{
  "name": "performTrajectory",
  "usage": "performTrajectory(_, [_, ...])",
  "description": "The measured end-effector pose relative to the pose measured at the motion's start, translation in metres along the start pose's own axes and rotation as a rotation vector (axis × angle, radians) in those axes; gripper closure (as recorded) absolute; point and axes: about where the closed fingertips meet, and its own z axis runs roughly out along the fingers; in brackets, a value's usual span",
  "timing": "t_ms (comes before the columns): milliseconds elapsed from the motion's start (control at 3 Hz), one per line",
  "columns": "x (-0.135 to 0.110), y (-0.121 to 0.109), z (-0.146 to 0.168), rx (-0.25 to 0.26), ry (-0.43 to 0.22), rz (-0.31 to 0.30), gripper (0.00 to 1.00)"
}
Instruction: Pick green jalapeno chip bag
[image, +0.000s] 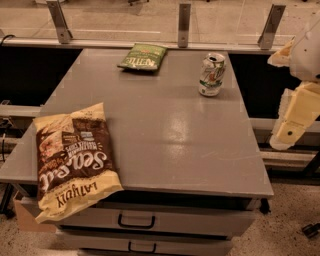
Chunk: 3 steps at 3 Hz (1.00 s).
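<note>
Gripper (289, 131) at far right edge of frame, off the table's right side and hanging higher than the tabletop; cream-coloured, blocky, matte plastic housing with one dark round spot near its lower end; whether it is open or closed cannot be told from this angle, and it holds nothing that shows. Nearest item to it: soda can (211, 75), white-and-green, upright cylinder with a shiny metal top, standing near the far right corner of the table (165, 135). Table surface is a flat grey slab, smooth, with a dull sheen in the middle. Green jalapeno chip bag (142, 56) lies flat at the far edge, left of the can and well apart from it; small, dark green, crinkly foil with pale lettering. Large brown-and-cream chip bag (72, 160) lies at the near left corner (lettering upside down from here), glossy and puffed, its lower end drooping over the front edge. Below the top, grey metal drawers (150, 220) with dark bar handles. Behind the table, a rail with angled metal posts (184, 17).
</note>
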Motion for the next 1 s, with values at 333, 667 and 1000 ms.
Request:
performTrajectory(333, [-0.046,-0.025,0.017,0.015,-0.068,-0.086,0.00])
performTrajectory(667, [-0.123,-0.063,0.045,0.045,-0.183,-0.177,0.00])
performTrajectory(1000, [-0.206,-0.102,0.065,0.071,-0.321,-0.220,0.00])
